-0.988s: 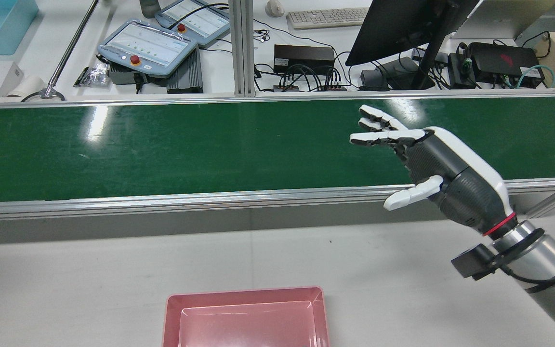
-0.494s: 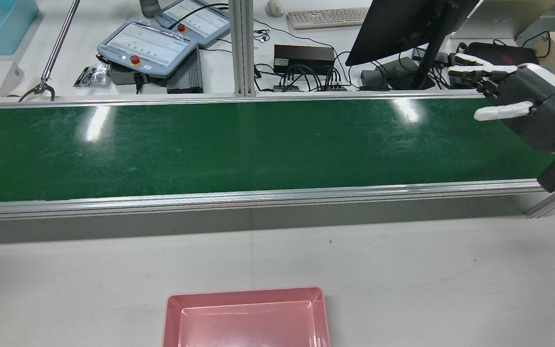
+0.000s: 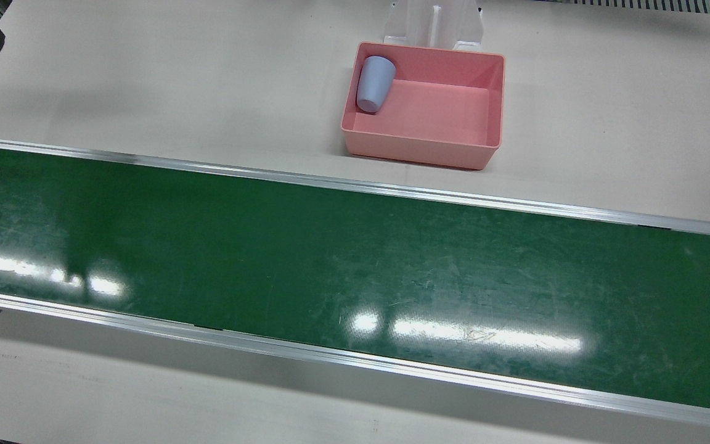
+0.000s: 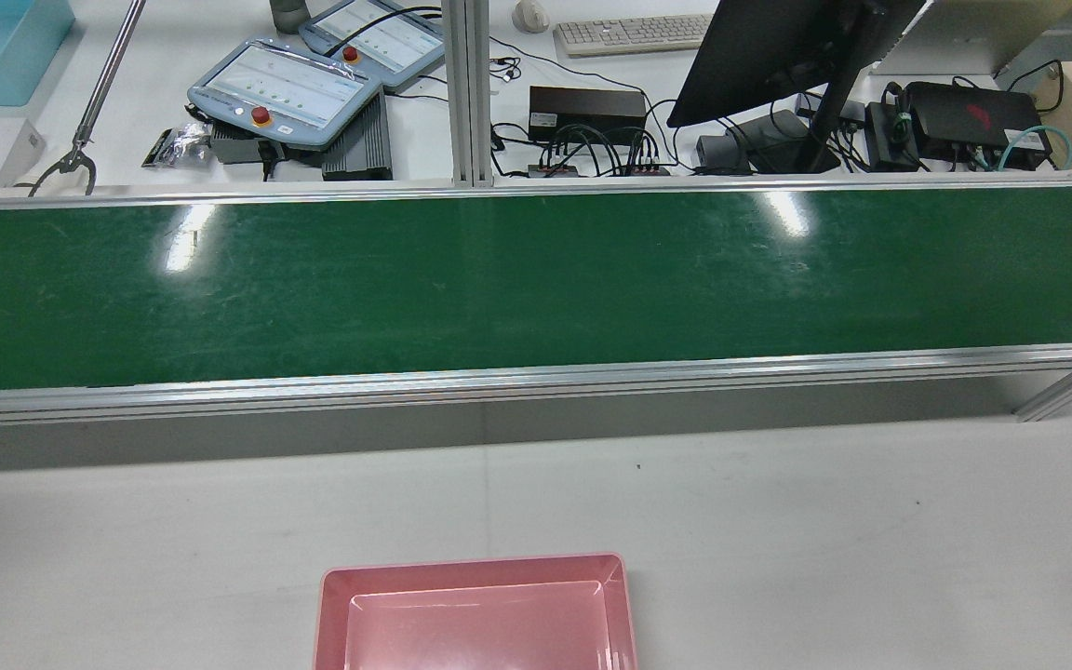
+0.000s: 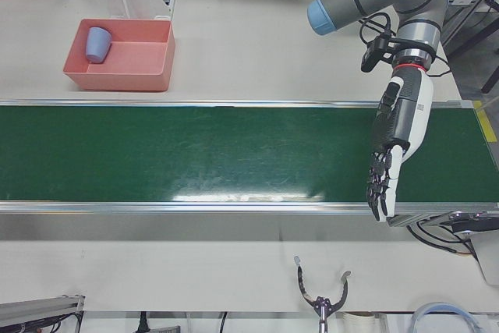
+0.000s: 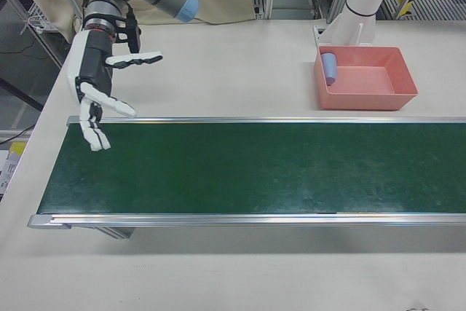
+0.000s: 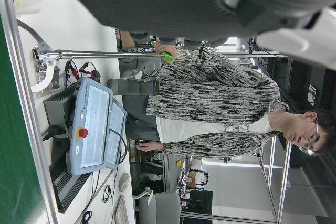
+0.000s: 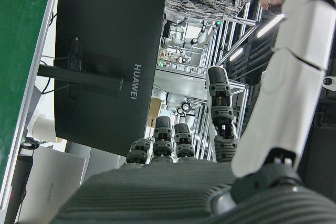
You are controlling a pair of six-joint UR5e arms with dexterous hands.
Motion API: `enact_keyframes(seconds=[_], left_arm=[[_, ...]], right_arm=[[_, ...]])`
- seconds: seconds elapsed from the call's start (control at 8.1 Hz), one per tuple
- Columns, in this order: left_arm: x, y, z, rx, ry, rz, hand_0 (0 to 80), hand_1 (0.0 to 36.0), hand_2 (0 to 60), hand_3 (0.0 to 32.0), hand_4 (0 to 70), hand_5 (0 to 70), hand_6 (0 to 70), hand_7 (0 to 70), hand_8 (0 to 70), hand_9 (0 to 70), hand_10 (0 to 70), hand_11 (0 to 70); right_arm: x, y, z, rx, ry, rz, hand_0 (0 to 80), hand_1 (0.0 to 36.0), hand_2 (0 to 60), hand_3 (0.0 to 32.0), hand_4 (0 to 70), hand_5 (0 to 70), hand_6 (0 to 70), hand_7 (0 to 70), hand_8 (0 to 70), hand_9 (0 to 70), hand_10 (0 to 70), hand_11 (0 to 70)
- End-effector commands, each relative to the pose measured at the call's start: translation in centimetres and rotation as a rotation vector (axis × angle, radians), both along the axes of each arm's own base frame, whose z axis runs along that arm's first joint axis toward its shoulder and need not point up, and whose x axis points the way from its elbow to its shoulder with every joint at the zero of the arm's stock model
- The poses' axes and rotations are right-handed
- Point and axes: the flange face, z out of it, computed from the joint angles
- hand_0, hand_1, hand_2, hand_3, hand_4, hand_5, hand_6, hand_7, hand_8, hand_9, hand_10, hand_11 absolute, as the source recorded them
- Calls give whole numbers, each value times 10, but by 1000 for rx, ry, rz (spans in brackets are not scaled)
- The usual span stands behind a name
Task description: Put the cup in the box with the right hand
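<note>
The blue cup (image 3: 374, 84) lies tipped in the upper-left corner of the pink box (image 3: 424, 148) in the front view. The right hand (image 6: 98, 92), at the right-front view's upper left, holds nothing, fingers spread. The left hand (image 5: 396, 143) hangs empty, fingers extended, over the green conveyor belt (image 5: 195, 154).

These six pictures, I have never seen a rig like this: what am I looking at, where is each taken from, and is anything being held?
Two robot arms with fingered hands stand by a long green conveyor belt. Three pictures face the robot, one looks from behind it, and two come from cameras on the hands. The small pale blue plastic cup lies tipped inside the pink rectangular plastic box. The right hand and the left hand hang open at opposite ends of the belt, holding nothing.
</note>
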Motion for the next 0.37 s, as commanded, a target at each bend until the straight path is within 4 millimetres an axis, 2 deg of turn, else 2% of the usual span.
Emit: enact_keyframes(seconds=[0.0, 0.12, 0.25], left_arm=[[0, 0, 0, -1, 0, 0, 0, 0, 0, 0, 0, 0, 0, 0, 0, 0, 0, 0], [0, 0, 0, -1, 0, 0, 0, 0, 0, 0, 0, 0, 0, 0, 0, 0, 0, 0], [0, 0, 0, 1, 0, 0, 0, 0, 0, 0, 0, 0, 0, 0, 0, 0, 0, 0]], right_arm=[[13, 1, 76, -30, 1, 24, 540, 130, 24, 0, 261, 60, 64, 210, 110, 199, 56, 98], [16, 0, 69, -13, -1, 30, 541, 129, 24, 0, 265, 61, 65, 216, 112, 202, 61, 104], [20, 0, 56, 7, -2, 39, 523, 168, 127, 0, 232, 61, 65, 217, 111, 200, 61, 104]])
